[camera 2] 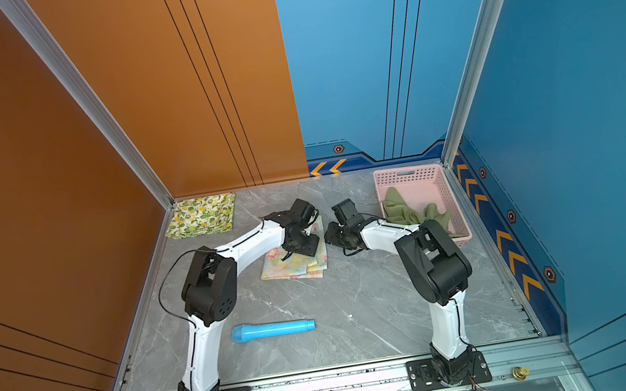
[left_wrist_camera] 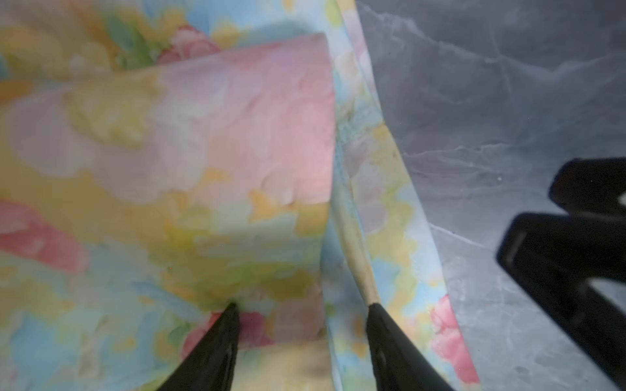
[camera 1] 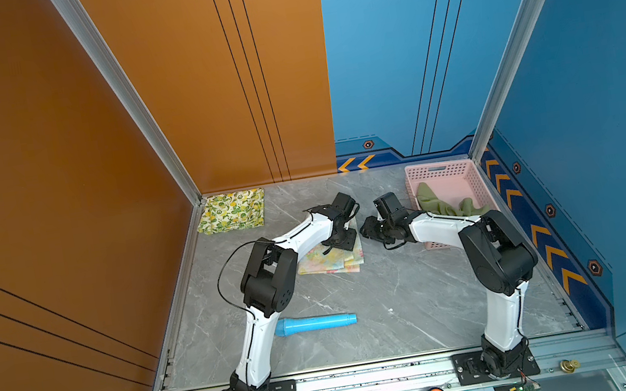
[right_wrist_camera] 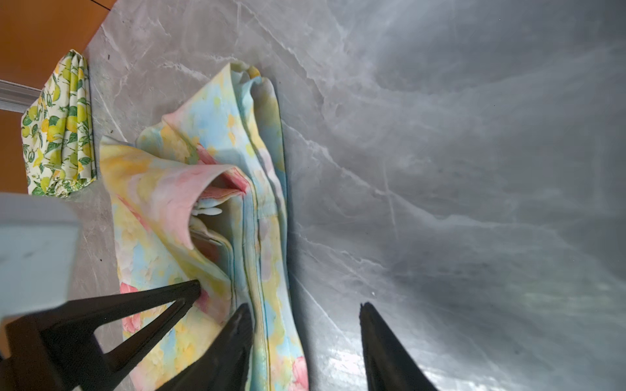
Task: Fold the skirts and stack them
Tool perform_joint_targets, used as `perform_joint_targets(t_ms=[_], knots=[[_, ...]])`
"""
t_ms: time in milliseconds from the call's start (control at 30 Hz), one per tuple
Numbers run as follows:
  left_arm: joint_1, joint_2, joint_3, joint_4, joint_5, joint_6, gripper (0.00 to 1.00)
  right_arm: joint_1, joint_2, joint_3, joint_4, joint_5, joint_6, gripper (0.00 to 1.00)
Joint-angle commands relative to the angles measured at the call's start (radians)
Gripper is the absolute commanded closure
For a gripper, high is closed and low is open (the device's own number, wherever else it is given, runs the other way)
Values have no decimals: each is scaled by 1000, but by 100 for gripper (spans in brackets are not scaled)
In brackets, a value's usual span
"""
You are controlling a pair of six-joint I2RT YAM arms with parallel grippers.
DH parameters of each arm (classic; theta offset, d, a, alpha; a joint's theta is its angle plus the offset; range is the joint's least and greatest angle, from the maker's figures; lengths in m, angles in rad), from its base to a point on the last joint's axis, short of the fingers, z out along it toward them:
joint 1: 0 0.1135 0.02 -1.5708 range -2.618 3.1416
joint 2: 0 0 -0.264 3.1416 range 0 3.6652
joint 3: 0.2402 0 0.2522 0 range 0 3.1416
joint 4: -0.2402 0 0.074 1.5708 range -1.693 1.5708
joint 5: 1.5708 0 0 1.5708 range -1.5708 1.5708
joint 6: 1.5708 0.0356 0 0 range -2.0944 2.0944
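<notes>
Left gripper point(left_wrist_camera: 303, 308) is seen with jaws apart, straddling a raised fold of the pastel floral skirt point(camera 1: 329, 259); nothing is pinched yet. Right gripper point(right_wrist_camera: 305, 308) is likewise parted, one finger on that skirt's long edge, the other over bare table point(camera 1: 402, 296). That skirt is laid mid-table, partly folded, layers gaping. Lemon-print skirt point(camera 1: 231, 210) is folded in the far left corner; olive skirt point(camera 1: 439, 205) is bunched in the pink basket point(camera 1: 437, 166). Cloth is judged light, limp, slippery: all layers are best pinched together at the edge.

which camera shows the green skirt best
Either top view: the green skirt lies crumpled in the pink basket, partly behind the right arm. Neither wrist view shows it.
</notes>
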Motion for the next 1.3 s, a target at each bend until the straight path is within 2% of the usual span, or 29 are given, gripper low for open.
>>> perform_joint_targets(t_ms=[0,133,167,200,600,800,1033,1267], knots=[[-7,28,35,-34,-19,-10,54,9,25,-4,40,1,36,51],[-3,35,39,-33,-19,-17,89,14,44,-7,62,2,53,53],[0,32,40,-34,-21,-17,97,14,49,-9,69,3,57,54],[0,29,40,-34,-22,-17,100,14,52,-9,75,1,59,54],[44,-67,40,-34,10,-42,100,25,99,-7,128,0,87,62],[52,-115,51,-24,28,-75,100,38,124,-17,167,4,113,72],[53,-137,71,-12,62,-126,100,48,130,-75,291,11,191,81],[41,-110,77,-1,79,-154,100,49,168,-116,405,1,267,84]])
